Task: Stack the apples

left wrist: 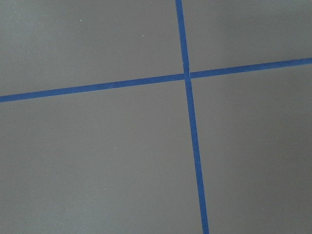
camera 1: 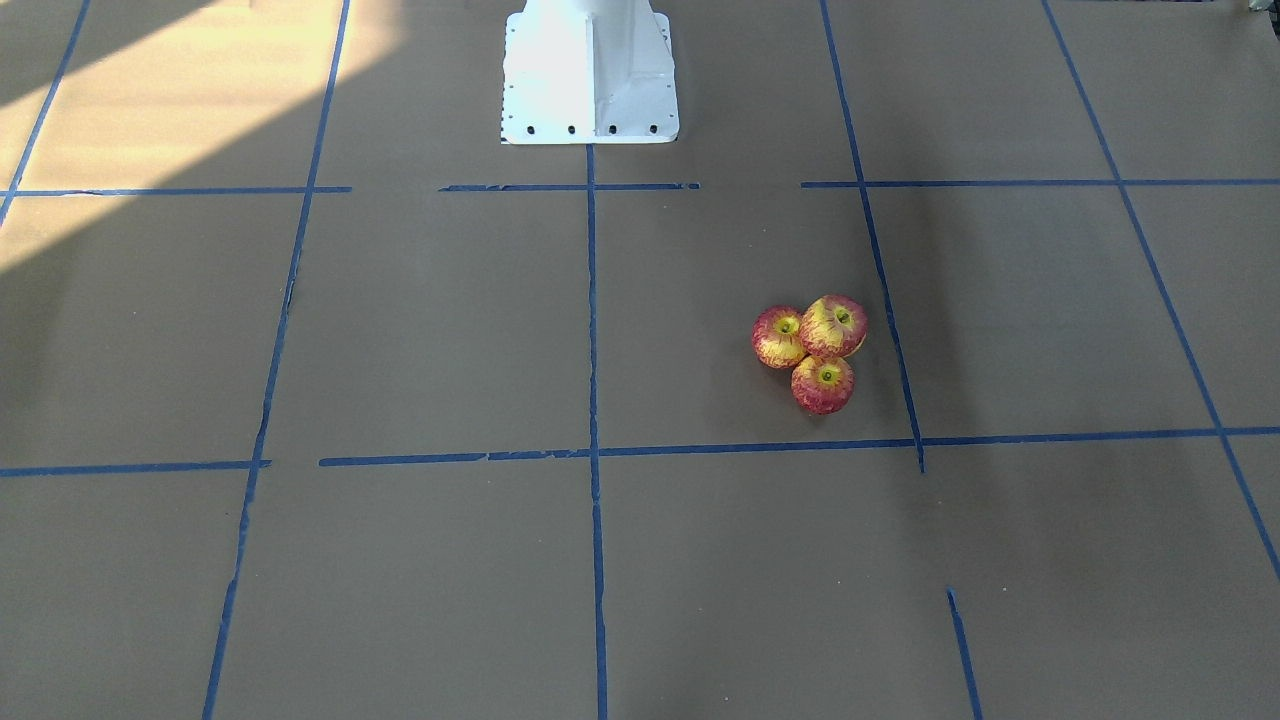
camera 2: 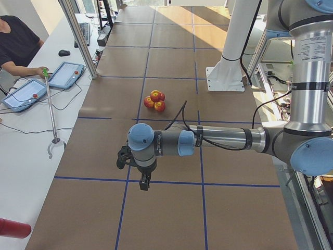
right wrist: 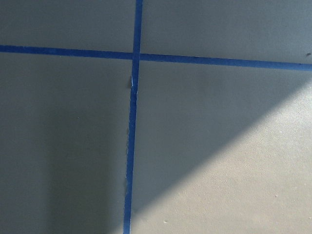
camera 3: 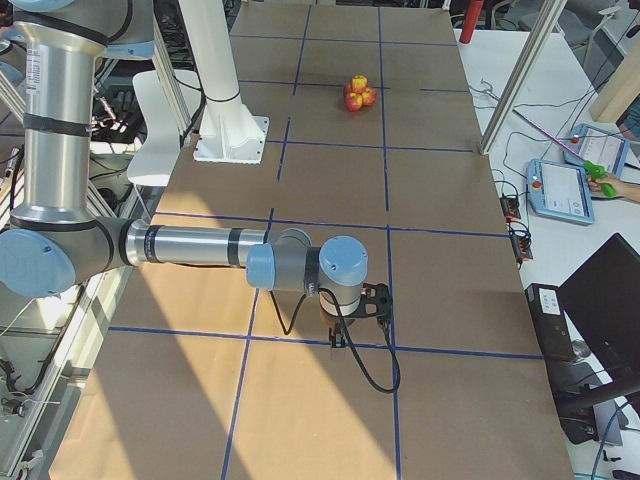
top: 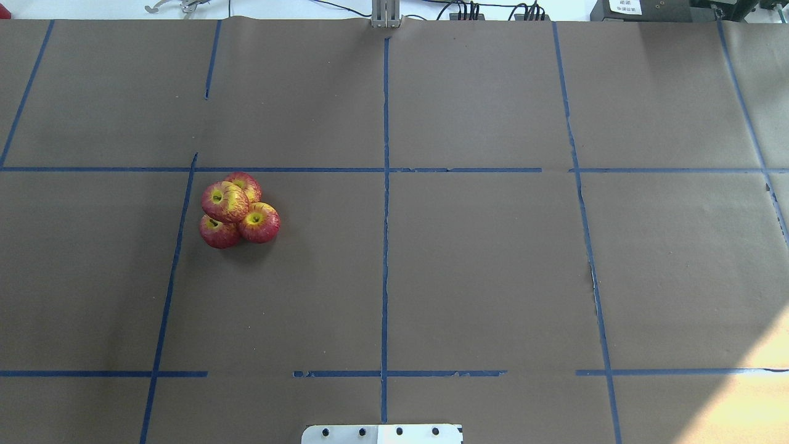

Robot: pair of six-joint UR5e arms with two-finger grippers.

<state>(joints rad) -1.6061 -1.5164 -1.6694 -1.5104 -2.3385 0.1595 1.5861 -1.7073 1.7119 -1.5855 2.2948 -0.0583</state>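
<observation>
You'll find the four apples (top: 239, 211) piled on the bench (top: 493, 277), forward of the white base (top: 382, 433) on the robot's left: three touching, one resting on top. Whether the jaws of the left gripper (camera 2: 144, 183) and right gripper (camera 3: 340, 340) are released or clenched, you cannot tell.

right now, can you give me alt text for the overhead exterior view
Four red-and-yellow apples form a tight pile, one resting on three, left of centre on a brown table gridded with blue tape. No arm shows; a white base plate meets the bottom edge.
</observation>
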